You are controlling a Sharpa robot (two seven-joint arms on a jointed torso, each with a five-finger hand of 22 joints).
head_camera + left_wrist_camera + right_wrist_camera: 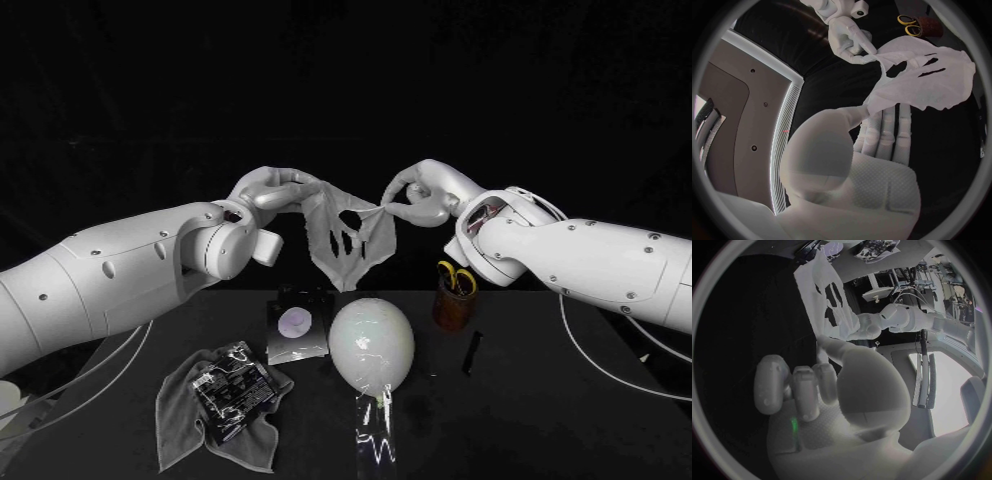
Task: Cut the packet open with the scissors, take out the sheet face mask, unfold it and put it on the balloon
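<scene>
The white sheet face mask (342, 268) hangs unfolded in the air above the table's far side, its eye and mouth holes showing. My left hand (278, 190) grips its upper left edge and my right hand (415, 197) pinches its upper right edge. Below it the pale balloon (371, 342) lies on the table. The silvery packet (296, 335) lies just left of the balloon. The yellow-handled scissors (456, 277) stand in a brown cup (453, 308). The left wrist view shows the mask (942, 92) stretched from my left hand (879, 137) to my right hand (848, 40). The right wrist view shows the mask (807, 285) beyond my right hand (817, 385).
A grey cloth (188, 410) with a dark patterned object (231, 385) on it lies at the front left. A black pen (470, 352) lies right of the balloon. A shiny strip (378, 435) trails from the balloon toward the front edge.
</scene>
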